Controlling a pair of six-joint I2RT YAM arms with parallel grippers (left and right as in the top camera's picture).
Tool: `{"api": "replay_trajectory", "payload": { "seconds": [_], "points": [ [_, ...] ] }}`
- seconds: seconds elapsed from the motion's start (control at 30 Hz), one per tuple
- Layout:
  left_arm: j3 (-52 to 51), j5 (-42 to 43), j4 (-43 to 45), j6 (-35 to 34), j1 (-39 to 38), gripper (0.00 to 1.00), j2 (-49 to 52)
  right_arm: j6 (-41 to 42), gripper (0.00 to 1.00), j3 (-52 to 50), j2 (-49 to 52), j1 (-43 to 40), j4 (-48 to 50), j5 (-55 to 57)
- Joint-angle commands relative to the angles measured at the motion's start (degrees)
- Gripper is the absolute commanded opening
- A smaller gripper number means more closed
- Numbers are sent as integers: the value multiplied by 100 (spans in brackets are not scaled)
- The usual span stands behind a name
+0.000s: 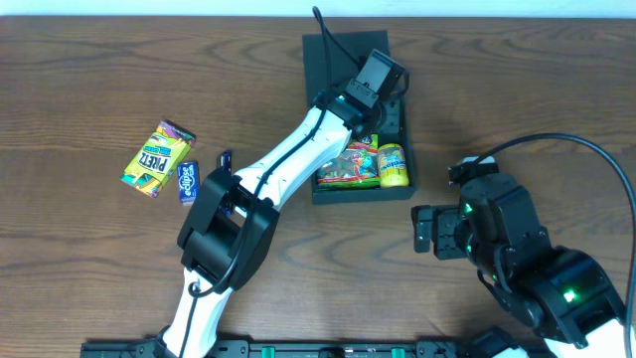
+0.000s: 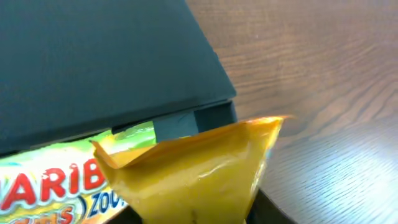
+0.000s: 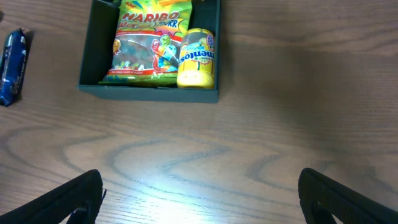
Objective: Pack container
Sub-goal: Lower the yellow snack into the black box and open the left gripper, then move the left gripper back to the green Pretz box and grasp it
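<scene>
The black container lies open at the table's back centre, its flap lid folded out behind it. Inside are a Haribo bag and a yellow Mentos bottle, also seen in the right wrist view as the bag and the bottle. My left gripper hangs over the container's far part, shut on a golden-yellow packet that covers the lower middle of the left wrist view, above the Haribo bag. My right gripper is open and empty over bare table, in front of the container.
A yellow Pretz packet and a small blue packet lie at the left. Another small dark blue item lies beside the left arm. The dark blue item also shows in the right wrist view. The right arm's cable loops at the right edge.
</scene>
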Motion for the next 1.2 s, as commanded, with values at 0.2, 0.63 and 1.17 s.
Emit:
{"api": "replay_trajectory", "payload": {
  "seconds": [0.2, 0.63, 1.17],
  "points": [
    [162, -101, 4, -151, -81, 89, 90, -83, 99, 39, -26, -39, -4, 22],
    [229, -839, -962, 184, 341, 98, -256, -83, 99, 39, -26, -39, -4, 22],
    [267, -1950, -3410, 463, 2258, 96, -2267, -83, 99, 39, -26, -39, -4, 22]
  ]
}}
